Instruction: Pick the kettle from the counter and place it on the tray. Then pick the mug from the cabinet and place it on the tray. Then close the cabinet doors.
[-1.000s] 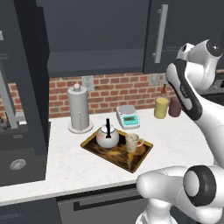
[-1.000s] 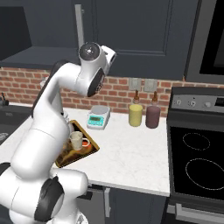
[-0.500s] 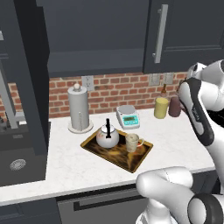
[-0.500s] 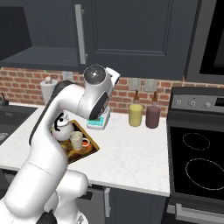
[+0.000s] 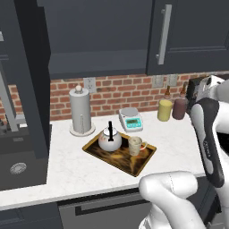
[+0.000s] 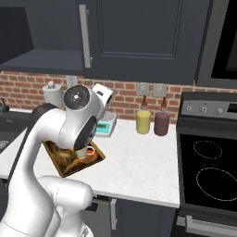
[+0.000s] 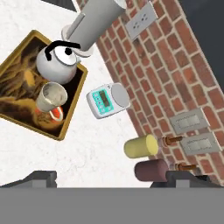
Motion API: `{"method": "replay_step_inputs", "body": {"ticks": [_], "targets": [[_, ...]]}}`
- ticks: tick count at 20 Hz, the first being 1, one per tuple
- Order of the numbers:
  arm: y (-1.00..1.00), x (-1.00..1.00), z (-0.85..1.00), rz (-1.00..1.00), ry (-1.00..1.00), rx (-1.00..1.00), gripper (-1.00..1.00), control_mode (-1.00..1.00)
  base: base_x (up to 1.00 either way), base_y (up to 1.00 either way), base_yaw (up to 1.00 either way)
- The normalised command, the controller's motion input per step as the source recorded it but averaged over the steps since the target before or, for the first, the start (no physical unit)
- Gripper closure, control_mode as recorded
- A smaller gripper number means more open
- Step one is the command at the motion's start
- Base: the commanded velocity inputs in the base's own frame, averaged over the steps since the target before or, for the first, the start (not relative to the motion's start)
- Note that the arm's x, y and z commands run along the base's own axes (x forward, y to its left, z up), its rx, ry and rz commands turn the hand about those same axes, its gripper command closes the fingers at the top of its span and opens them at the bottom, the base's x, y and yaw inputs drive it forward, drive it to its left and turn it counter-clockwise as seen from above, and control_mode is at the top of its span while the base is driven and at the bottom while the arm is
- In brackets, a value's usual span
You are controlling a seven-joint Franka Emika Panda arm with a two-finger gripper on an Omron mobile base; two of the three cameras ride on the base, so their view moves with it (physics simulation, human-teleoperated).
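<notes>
Standing upright on tray [image 5: 144, 162]: kettle [image 5: 110, 140], handle vertical, w/ mug [image 5: 134, 145].

White marble counter [image 5: 71, 167] with tray [image 5: 134, 164], paper-towel roll [image 5: 80, 111], scale [image 5: 130, 119], two jars [image 5: 165, 110].

In your right base view the arm covers the kettle and the back of the tray [image 6: 69, 164]; the mug [image 6: 82, 152] shows partly. Hand view: tray [image 7: 22, 83] corner cut by the left edge. Scale [image 7: 101, 101] readout is too small to read.
</notes>
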Motion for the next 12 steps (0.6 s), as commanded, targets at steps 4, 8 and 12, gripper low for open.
{"method": "replay_step_inputs", "body": {"ticks": [4,8,12], "targets": [[0.64,-0.22,-0.14,-0.08,0.22,-0.16,-1.00,-1.00,0.00,0.00,0.00],[0.04,-0.14,-0.44,0.02,0.00,-0.28,-1.00,-1.00,0.00,0.00,0.00],[0.14,-0.59,0.09,-0.05,-0.14,-0.33,-1.00,-1.00,0.00,0.00,0.00]]}}
